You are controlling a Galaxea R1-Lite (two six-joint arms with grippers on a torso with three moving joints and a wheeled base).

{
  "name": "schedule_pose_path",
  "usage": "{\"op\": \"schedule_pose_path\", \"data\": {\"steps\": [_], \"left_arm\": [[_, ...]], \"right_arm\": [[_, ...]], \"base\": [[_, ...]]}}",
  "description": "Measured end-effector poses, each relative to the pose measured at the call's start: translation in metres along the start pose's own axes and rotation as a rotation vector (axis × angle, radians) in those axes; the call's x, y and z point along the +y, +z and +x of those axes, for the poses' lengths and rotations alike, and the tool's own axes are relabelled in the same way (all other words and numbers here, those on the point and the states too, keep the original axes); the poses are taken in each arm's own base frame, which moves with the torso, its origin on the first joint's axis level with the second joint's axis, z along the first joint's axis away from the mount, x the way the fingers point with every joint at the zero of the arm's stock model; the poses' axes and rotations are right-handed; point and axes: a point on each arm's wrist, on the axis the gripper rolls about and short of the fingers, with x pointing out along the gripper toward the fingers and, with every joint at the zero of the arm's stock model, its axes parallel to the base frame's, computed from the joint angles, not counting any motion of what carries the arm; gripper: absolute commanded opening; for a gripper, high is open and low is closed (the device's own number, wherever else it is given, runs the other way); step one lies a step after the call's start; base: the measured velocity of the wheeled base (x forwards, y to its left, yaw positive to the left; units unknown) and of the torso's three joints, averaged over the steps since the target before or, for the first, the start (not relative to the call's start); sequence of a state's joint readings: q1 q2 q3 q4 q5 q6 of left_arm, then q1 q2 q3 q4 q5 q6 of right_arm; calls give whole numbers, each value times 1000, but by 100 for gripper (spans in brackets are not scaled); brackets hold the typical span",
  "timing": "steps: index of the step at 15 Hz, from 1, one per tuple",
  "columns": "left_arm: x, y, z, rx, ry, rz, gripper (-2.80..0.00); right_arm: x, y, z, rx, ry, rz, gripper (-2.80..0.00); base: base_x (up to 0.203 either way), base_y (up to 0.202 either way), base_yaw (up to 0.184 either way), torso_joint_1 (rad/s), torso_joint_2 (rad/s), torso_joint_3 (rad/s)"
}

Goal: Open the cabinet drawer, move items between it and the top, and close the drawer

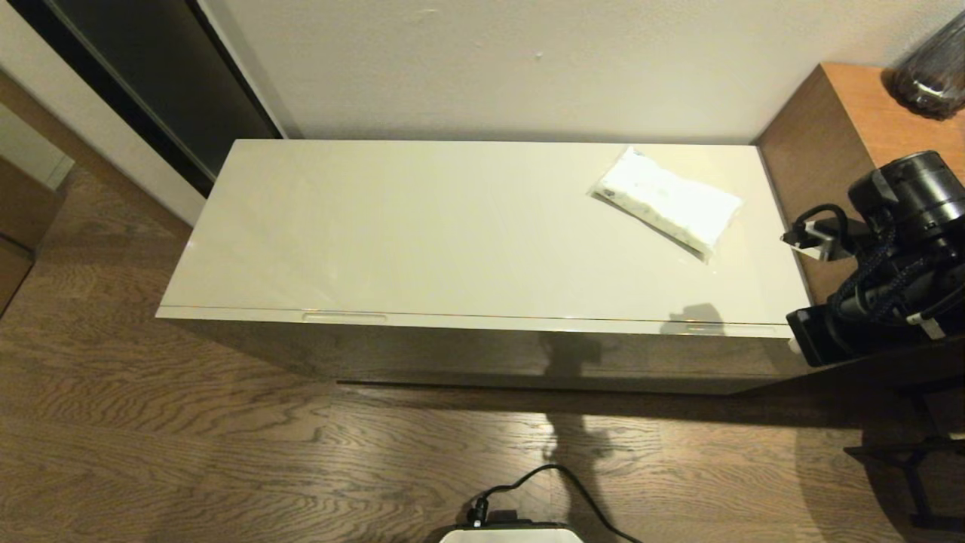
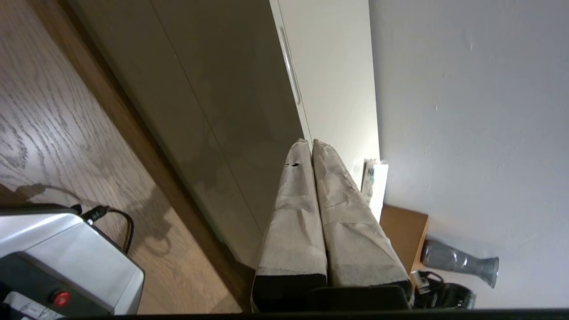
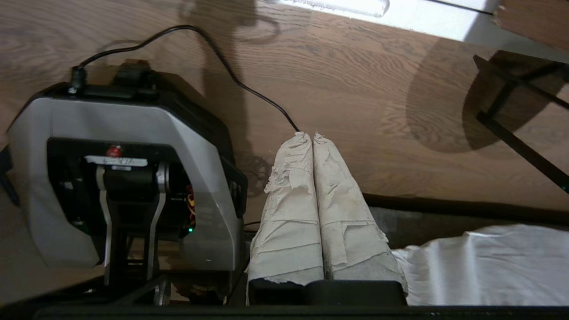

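Note:
The cabinet drawer (image 1: 528, 323) is pushed in flush, its two slot handles showing along the front edge. A white soft packet (image 1: 667, 200) lies flat on the top (image 1: 422, 226), toward the back right. No black tape roll shows in any view. My right arm (image 1: 882, 256) hangs off the cabinet's right end; its gripper (image 3: 310, 134) is shut and empty, pointing down over the floor. My left gripper (image 2: 310, 142) is shut on nothing, in front of the cabinet's glossy front face (image 2: 213, 111), with the packet (image 2: 373, 178) beyond it. The left arm is outside the head view.
A taller brown wooden unit (image 1: 844, 113) adjoins the cabinet's right end and carries a dark glass vase (image 1: 931, 75). The robot base (image 3: 124, 178) and its black cable (image 1: 558, 483) sit on the wooden floor before the cabinet. A white cloth (image 3: 480, 266) lies beside the right gripper.

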State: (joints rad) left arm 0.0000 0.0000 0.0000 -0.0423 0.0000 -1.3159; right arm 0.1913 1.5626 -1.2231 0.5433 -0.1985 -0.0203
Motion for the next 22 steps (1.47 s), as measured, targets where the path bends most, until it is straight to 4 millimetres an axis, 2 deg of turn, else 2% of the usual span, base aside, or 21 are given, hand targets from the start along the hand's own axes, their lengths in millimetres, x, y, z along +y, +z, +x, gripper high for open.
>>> {"op": "schedule_pose_path", "data": {"steps": [2, 6, 10, 13, 16, 20, 22], "left_arm": [[0, 0, 0, 0, 0, 0, -280], [0, 0, 0, 0, 0, 0, -280], [0, 0, 0, 0, 0, 0, -280], [0, 0, 0, 0, 0, 0, -280], [0, 0, 0, 0, 0, 0, -280], [0, 0, 0, 0, 0, 0, -280], [0, 0, 0, 0, 0, 0, -280]], "right_arm": [[-4, -2, -18, -5, -4, 5, -280], [-14, 2, -72, -36, -78, 127, -280], [-10, -5, -101, -53, -52, 137, -280], [-1, -11, -134, -163, 27, 138, -280], [-2, -11, -164, -289, 89, 142, -280], [-16, -10, -214, -488, 84, 168, -280], [-24, -23, -227, -505, 40, 184, -280]], "base": [[0, 0, 0, 0, 0, 0], [0, 0, 0, 0, 0, 0], [0, 0, 0, 0, 0, 0], [0, 0, 0, 0, 0, 0], [0, 0, 0, 0, 0, 0], [0, 0, 0, 0, 0, 0], [0, 0, 0, 0, 0, 0]]}}
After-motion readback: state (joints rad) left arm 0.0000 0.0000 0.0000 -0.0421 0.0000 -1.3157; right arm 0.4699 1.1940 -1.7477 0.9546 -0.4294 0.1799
